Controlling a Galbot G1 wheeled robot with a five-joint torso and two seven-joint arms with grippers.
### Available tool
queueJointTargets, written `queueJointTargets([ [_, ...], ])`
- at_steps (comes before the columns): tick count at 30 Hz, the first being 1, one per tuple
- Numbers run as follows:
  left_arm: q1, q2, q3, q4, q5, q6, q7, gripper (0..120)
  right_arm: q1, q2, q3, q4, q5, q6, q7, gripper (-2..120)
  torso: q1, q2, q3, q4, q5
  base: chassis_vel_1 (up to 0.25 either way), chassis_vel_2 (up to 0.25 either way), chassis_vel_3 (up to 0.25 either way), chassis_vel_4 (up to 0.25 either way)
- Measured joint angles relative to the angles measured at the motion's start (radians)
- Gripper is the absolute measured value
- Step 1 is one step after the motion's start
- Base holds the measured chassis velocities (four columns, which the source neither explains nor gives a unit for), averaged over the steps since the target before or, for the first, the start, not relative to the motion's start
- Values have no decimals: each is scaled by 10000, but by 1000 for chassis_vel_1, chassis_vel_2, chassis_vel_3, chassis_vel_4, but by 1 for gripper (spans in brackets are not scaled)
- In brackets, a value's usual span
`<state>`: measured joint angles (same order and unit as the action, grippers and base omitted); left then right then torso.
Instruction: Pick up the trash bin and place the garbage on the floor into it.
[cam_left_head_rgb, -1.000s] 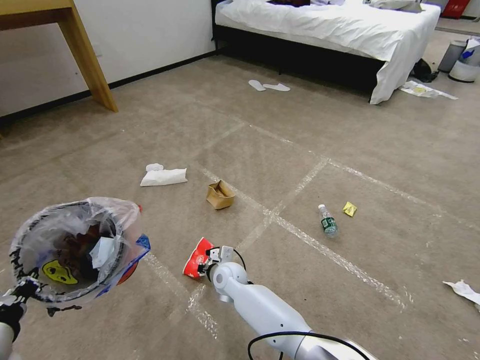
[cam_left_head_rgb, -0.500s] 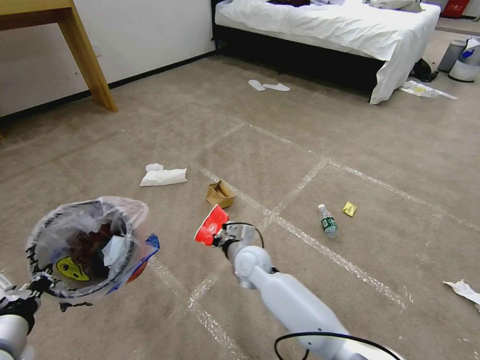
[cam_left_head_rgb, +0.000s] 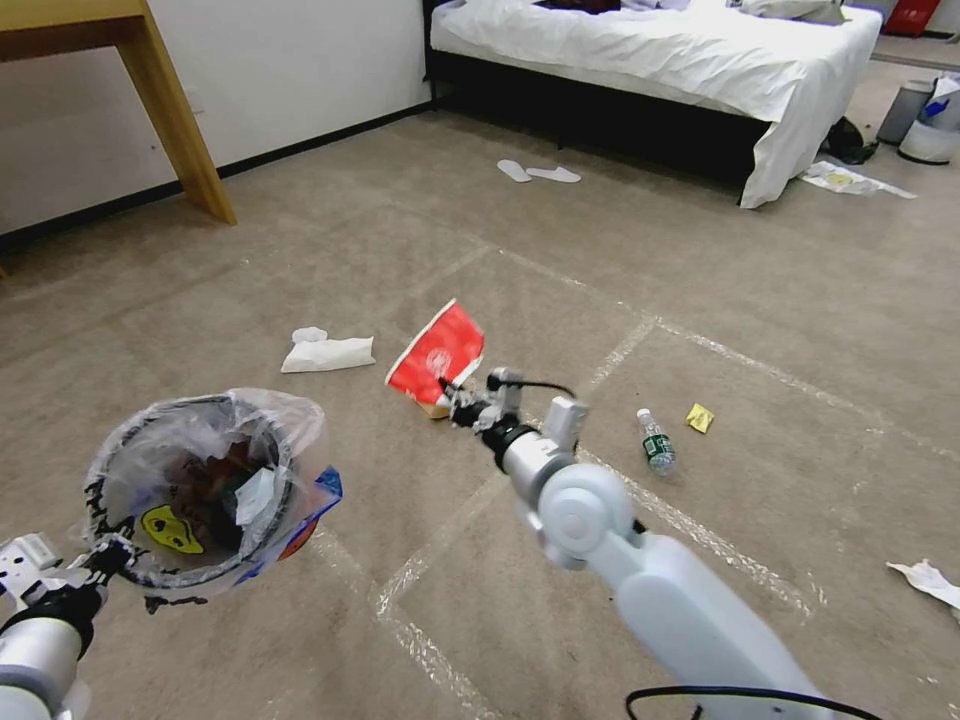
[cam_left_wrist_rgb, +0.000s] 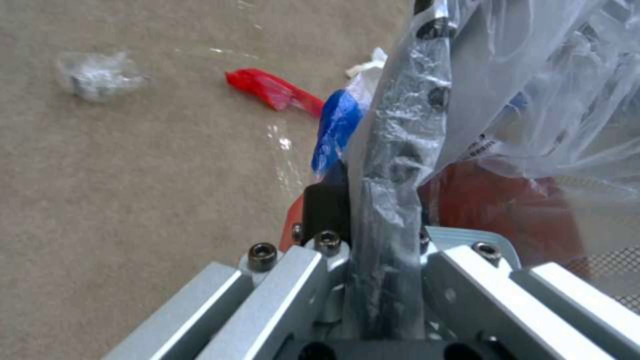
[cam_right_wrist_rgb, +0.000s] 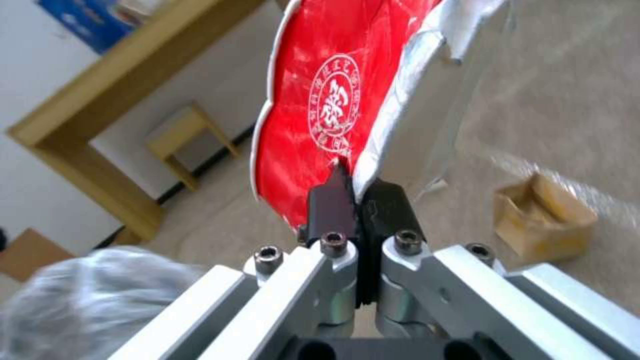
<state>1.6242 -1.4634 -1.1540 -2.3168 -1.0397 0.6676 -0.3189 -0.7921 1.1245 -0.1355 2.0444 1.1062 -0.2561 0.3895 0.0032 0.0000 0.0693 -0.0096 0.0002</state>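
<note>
At near left, the left gripper (cam_left_head_rgb: 100, 560) is clamped on the rim of the trash bin (cam_left_head_rgb: 195, 490), which already holds some scraps. At centre, the right gripper (cam_left_head_rgb: 455, 400) pinches a red wrapper (cam_left_head_rgb: 437, 352) aloft. Tissue wad (cam_left_head_rgb: 325, 351), cardboard box (cam_right_wrist_rgb: 543, 215), bottle (cam_left_head_rgb: 655, 441) and yellow scrap (cam_left_head_rgb: 699, 418) remain on the carpet.
</note>
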Motion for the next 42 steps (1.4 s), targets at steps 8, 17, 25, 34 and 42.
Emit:
queueJointTargets([
  [8, -22, 181, 523, -209, -47, 227, -110, 0, 201, -1362, -72, 2053, 583, 110, -337, 0, 0, 0, -1, -3, -1, 0, 0, 0, 0],
  [17, -71, 264, 670, -182, -57, 270, -134, 0, 1201, -1577, -1113, 2923, 1639, -483, 174, 0, 0, 0, 0, 0, -2, 0, 0, 0, 0],
  [25, -64, 346, 682, -134, -191, 308, -159, 0, 2592, -1133, -3144, 2720, 2642, -921, 924, 0, 0, 0, 0, -1, -4, 0, 0, 0, 0],
  [34, -132, 401, 632, -71, -299, 315, -197, 0, 3255, -167, -4647, 1968, 3089, -1287, 1600, 0, -1, 0, 0, -1, -4, 0, 0, 0, 0],
  [42, -127, 453, 561, -83, -405, 321, -238, 0, 3472, 517, -5434, 1142, 2890, -1428, 1688, 0, 0, 0, 0, -2, -5, 0, 0, 0, 0],
])
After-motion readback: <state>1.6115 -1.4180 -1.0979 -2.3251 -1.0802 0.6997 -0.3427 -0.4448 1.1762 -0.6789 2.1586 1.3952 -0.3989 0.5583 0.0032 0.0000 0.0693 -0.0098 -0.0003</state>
